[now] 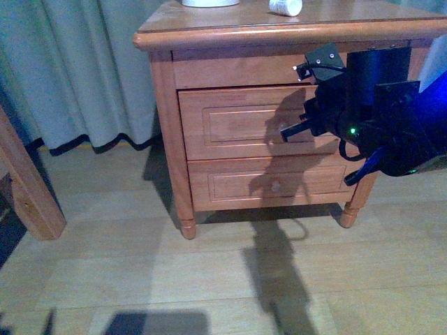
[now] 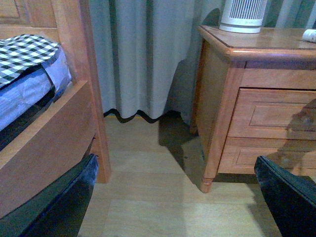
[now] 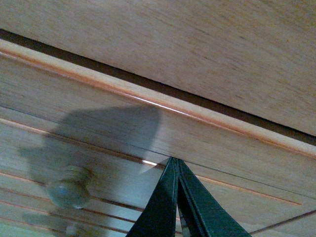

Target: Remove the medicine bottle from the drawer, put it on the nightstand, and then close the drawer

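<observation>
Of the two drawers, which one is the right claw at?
The upper, taller drawer: the shut right claw points at its panel, with the tips at the front face in the wrist view. The lower drawer sits below it, untouched.

My right arm is raised in front of the nightstand (image 1: 209, 31), its hand (image 3: 177, 165) pressed tip-first against the upper drawer front (image 1: 244, 122), fingers (image 3: 163, 207) closed together. My left hand (image 2: 173, 197) hangs low, fingers spread wide, well left of the nightstand.
</observation>
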You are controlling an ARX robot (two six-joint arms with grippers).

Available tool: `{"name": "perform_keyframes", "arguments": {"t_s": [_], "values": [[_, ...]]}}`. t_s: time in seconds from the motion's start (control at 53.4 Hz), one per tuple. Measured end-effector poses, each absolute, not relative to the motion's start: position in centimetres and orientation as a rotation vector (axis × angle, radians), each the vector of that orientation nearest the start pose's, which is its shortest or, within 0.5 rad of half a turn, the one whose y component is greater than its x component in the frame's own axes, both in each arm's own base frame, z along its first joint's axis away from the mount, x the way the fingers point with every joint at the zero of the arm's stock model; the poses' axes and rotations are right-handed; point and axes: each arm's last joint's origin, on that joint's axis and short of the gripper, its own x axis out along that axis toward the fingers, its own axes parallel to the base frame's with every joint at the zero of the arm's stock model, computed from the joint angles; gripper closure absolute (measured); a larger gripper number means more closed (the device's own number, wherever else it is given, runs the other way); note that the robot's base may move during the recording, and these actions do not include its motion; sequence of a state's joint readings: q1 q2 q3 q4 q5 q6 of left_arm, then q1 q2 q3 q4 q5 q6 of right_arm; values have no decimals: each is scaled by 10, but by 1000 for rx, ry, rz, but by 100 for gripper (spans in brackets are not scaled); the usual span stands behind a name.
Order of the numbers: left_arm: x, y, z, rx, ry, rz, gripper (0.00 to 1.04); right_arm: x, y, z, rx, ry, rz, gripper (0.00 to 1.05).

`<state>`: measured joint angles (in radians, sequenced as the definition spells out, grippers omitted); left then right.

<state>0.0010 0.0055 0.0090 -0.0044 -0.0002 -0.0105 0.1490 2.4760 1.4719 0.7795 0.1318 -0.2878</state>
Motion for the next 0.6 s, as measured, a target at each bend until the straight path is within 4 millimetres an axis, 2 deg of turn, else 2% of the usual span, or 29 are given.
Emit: {"name": "perform_keyframes", "arguments": {"t_s": [0.243, 0.393, 0.524, 0.599], "values": [[97, 0, 166, -10, 1, 1, 6, 509, 68, 75, -296, 249, 46, 101], [97, 0, 166, -10, 1, 1, 6, 506, 63, 74, -220, 265, 44, 101], [97, 0, 166, -10, 1, 1, 6, 480, 52, 67, -91, 346, 58, 101], [97, 0, 166, -10, 1, 1, 6, 462, 50, 71, -9, 381, 80, 101]]}}
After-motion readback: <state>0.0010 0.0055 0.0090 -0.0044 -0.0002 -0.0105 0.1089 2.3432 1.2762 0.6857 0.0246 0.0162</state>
